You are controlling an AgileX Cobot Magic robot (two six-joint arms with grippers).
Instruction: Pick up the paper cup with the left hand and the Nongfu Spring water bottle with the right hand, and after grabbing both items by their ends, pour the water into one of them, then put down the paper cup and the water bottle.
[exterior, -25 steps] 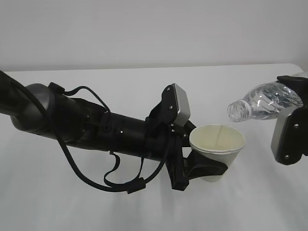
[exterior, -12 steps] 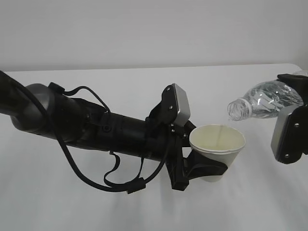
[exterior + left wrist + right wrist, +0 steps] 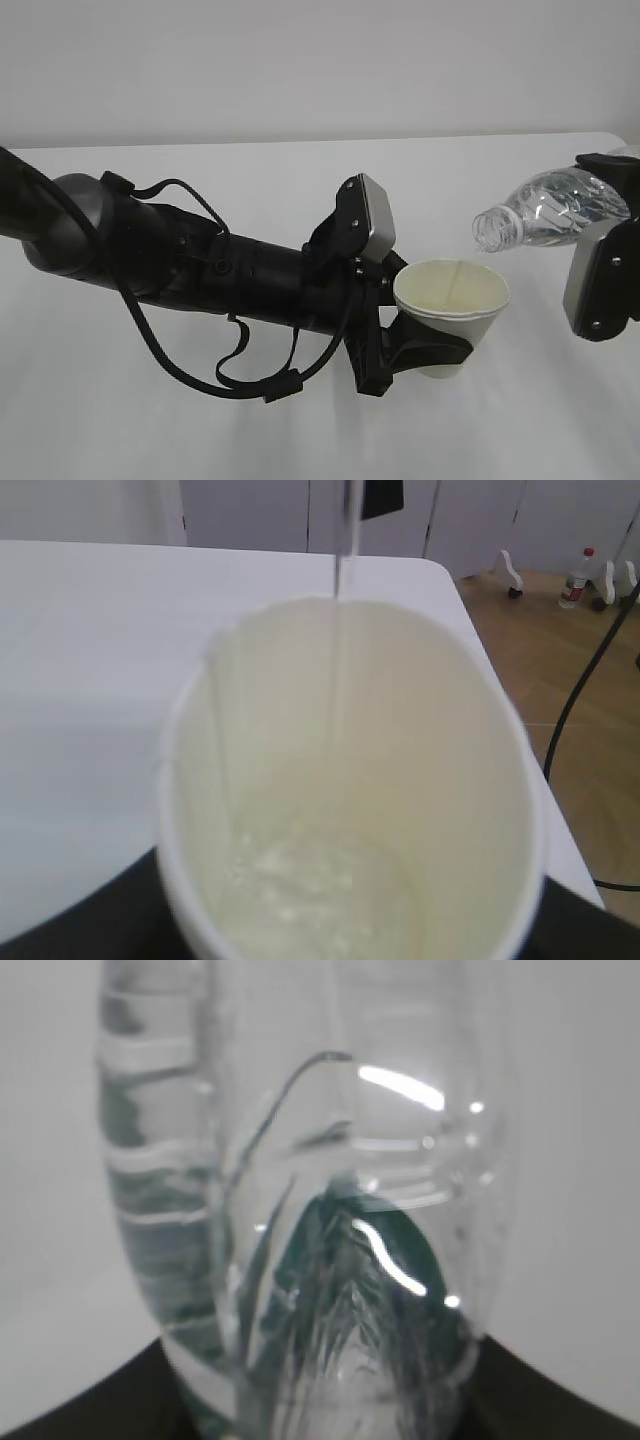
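White table [image 3: 150, 430] fills the ext. view, plain pale wall behind. Biggest thing on it: the left hand [image 3: 425, 350], black arm w/ loose cables coming in from the left edge, silver-grey block at the wrist, fingers closed round the lower part of the paper cup [image 3: 452, 310] and holding it upright, clear of the tabletop. Right hand [image 3: 605, 250] sits at the right edge, only partly in frame, clamped on the base end of the Nongfu Spring water bottle [image 3: 555, 212]; right wrist view shows the ribbed clear body [image 3: 300, 1230] filling the frame betw. the dark jaws, green label showing through it. Bottle lies near horizontal, capless neck pointing left and slightly down, mouth just above and right of the cup rim, not touching. Smallest: the water [image 3: 340, 680], a thin clear stream dropping from above into the cup [image 3: 350, 780] (left wrist view), w/ a shallow bubbly pool at the bottom.
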